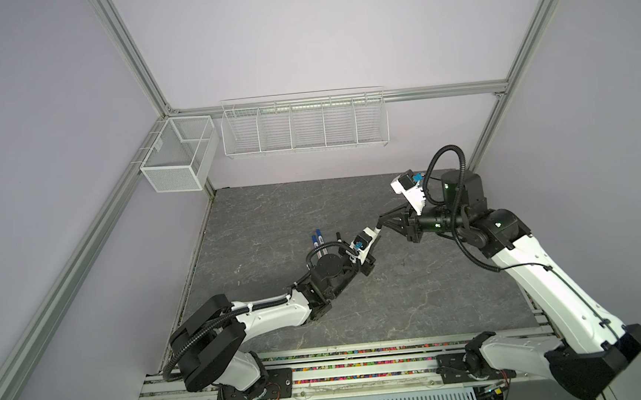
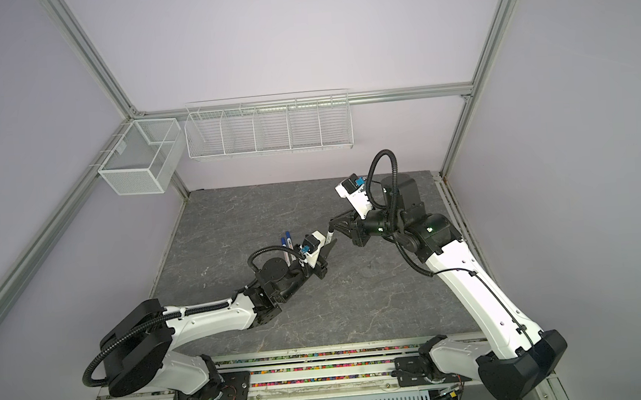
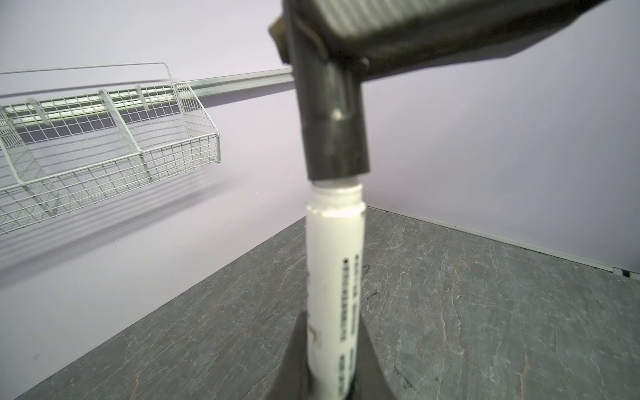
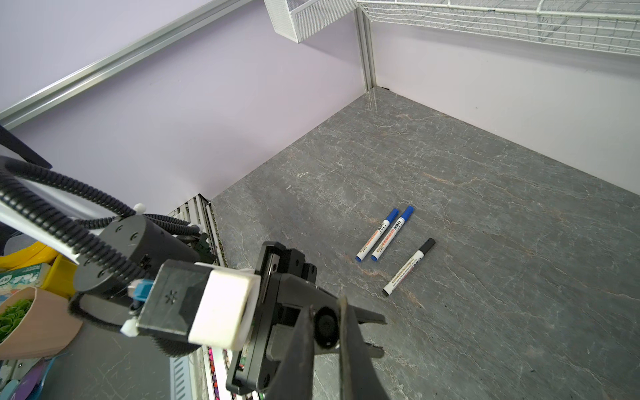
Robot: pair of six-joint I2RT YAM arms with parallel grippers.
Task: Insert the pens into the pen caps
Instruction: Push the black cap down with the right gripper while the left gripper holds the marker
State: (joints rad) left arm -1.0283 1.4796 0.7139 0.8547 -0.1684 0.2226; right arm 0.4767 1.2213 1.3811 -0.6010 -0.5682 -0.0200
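Left end effector (image 3: pixel 334 367) pinches pen (image 3: pixel 335 263), arm raised — right end effector (image 1: pixel 383 221), arm extended opposite, grips black cap (image 3: pixel 332 138).

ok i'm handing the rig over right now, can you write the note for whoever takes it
The left claw is shut on the fourth pen, held off the table. The right claw is shut on the black cap, part way over that pen's tip; white neck shows, so not seated.
Done: two blue pens and one black pen lie capped on the table.
Left: push the cap home, set the pen down.
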